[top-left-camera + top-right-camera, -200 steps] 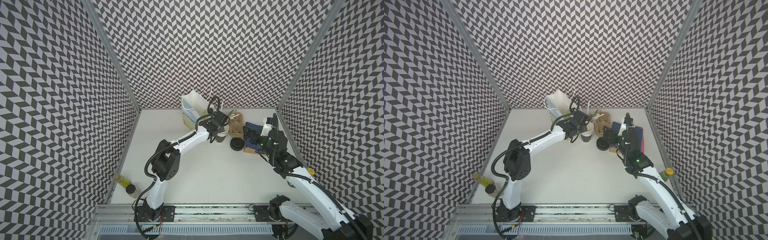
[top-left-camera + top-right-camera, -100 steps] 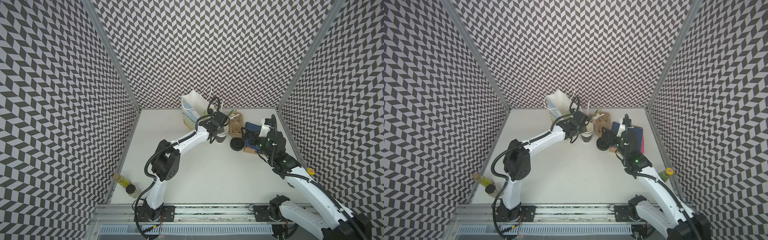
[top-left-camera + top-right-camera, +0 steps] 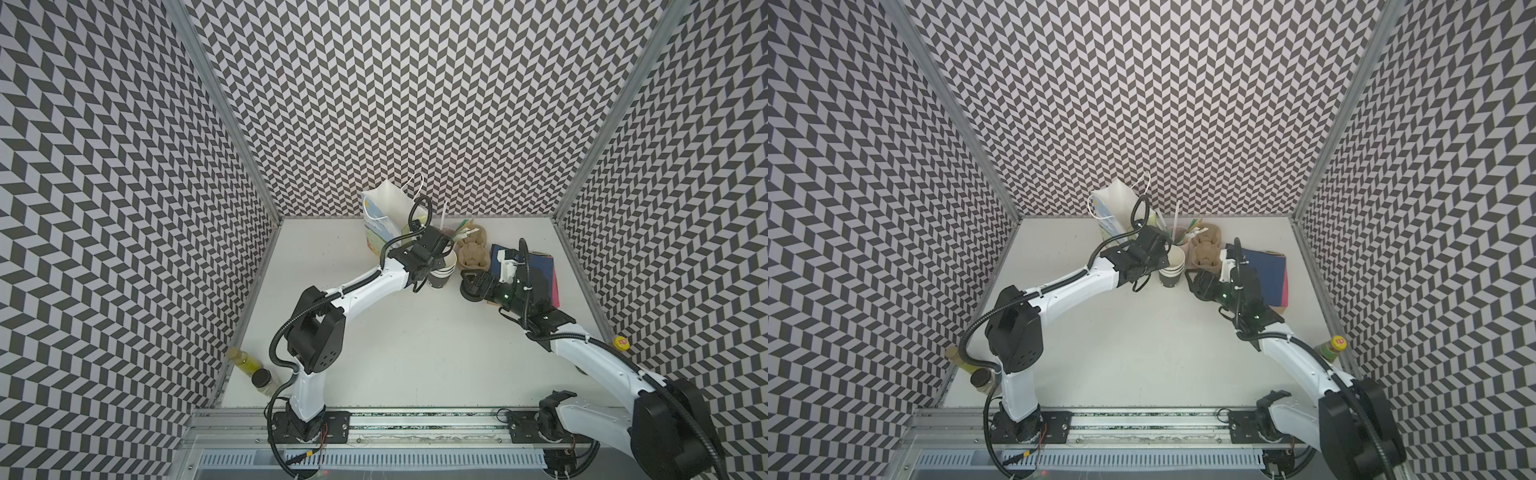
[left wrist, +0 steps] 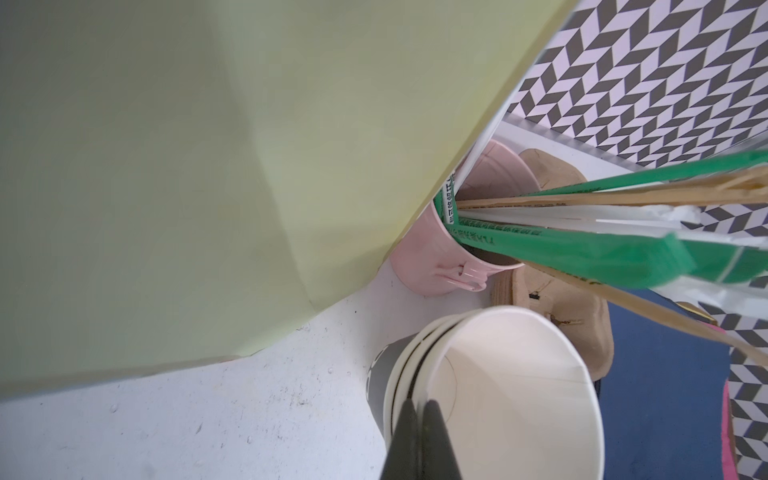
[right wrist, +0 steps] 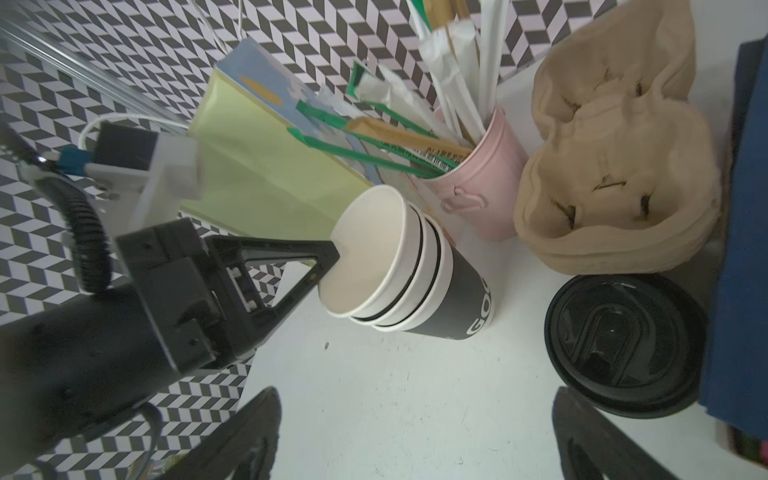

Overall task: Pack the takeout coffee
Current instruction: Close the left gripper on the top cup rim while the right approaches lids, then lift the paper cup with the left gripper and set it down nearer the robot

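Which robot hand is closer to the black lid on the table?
Right. The right hand, open, hovers beside the black lid; the left hand is farther away, pinching the rim of the stacked paper cups.

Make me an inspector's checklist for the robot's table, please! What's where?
Surface: white table, a few tiny specks, no spills.
Job's things: nested black paper cups, none lidded; black lid on the table beside them.
Clutter: pink cup of straws, tan cup carrier, gift bag, blue folders, bottles by the left wall, yellow-capped bottle by the right wall.
Grippers: left gripper shut on the top cup at its rim; right gripper open, holding nothing, near the lid.
Cables: black cable loops above the left wrist, beside the bag.
Surroundings: zigzag walls on three sides.
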Controlling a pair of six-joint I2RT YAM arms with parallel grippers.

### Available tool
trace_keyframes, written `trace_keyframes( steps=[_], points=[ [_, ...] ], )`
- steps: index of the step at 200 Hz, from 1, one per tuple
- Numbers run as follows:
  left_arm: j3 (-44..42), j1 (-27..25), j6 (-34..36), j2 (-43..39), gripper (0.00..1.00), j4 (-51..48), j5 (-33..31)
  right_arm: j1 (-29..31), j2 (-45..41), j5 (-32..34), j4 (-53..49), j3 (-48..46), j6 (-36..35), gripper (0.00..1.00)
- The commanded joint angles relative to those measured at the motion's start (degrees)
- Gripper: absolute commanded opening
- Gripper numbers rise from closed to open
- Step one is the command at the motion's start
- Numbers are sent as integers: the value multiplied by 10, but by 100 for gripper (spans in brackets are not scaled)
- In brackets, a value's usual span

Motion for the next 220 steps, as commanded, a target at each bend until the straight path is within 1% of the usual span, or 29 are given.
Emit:
trace_keyframes(
  steps=[1, 28, 41, 54, 87, 114, 143, 176, 220],
  points=[
    [-12, -2, -12, -21, 0, 42, 3, -6, 17, -44, 79, -8, 45, 99],
    [-30, -1, -18, -29, 0, 57, 15, -14, 51, -77, 162, -40, 84, 99],
    [-47, -1, -21, -39, 0, 76, 18, -16, 73, -100, 172, -35, 86, 99],
    [-60, 1, -24, -46, 0, 89, 25, -16, 90, -106, 182, -33, 94, 98],
    [-69, 1, -31, -47, 0, 92, 34, -17, 119, -104, 214, -33, 113, 98],
    [-81, 2, -33, -56, 0, 105, 36, -17, 144, -100, 220, -25, 120, 97],
    [-84, 2, -33, -60, 0, 106, 36, -17, 158, -79, 213, -13, 119, 97],
    [-96, 3, -34, -66, 0, 112, 39, -17, 186, -80, 219, 0, 125, 97],
    [-95, 5, -31, -63, 0, 102, 35, -16, 180, -84, 249, -10, 126, 97]
  ],
)
